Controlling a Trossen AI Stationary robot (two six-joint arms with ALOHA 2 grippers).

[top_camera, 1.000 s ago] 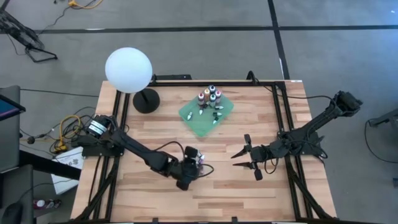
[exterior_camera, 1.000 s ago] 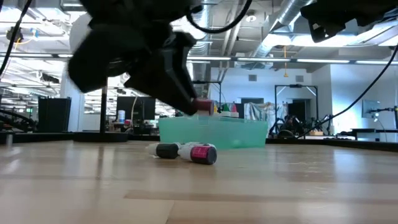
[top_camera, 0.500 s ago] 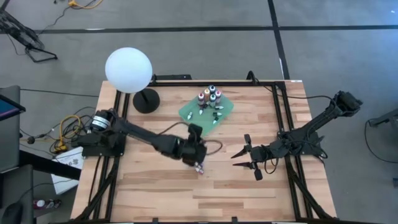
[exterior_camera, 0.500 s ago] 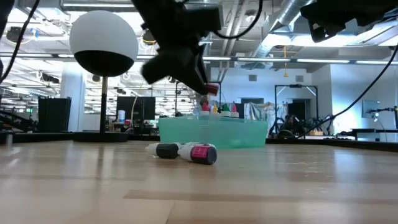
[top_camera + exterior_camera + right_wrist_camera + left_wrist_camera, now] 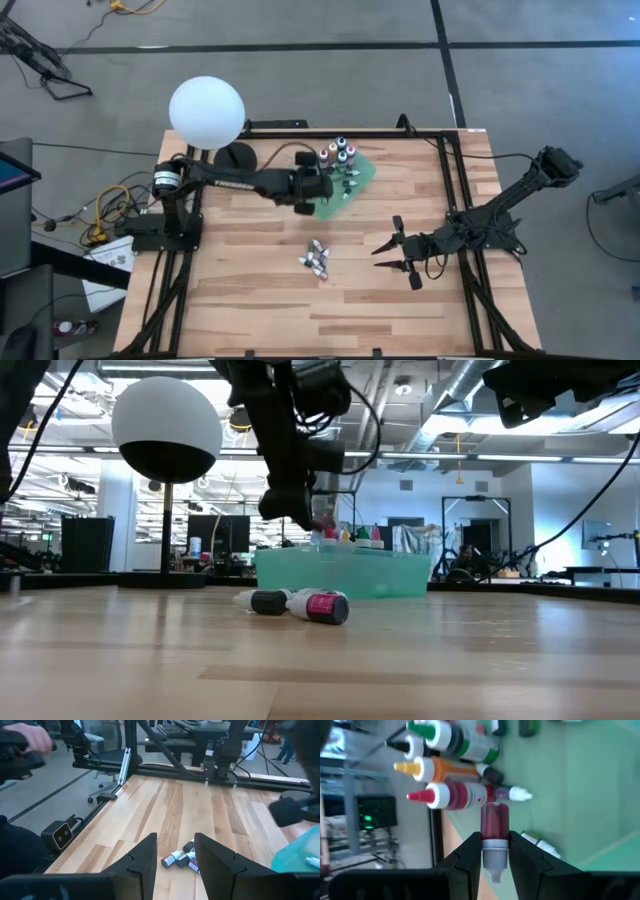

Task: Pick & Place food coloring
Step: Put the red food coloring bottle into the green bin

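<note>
- Left gripper (image 5: 495,851) clamps a red vial (image 5: 495,822) over the green bin (image 5: 358,181).
- Right gripper (image 5: 392,250) hangs open, empty, above the counter (image 5: 400,300).

Left gripper (image 5: 495,851) clamped on a small red vial (image 5: 495,831) by its grey cap, above a green bin (image 5: 580,790). Just beyond, red (image 5: 457,796), orange (image 5: 440,769) and green (image 5: 455,737) dropper bottles.

Pretty even overhead lighting, soft shadows thrown under the arms; the left arm (image 5: 290,450) is smeared and backlit down low.
</note>
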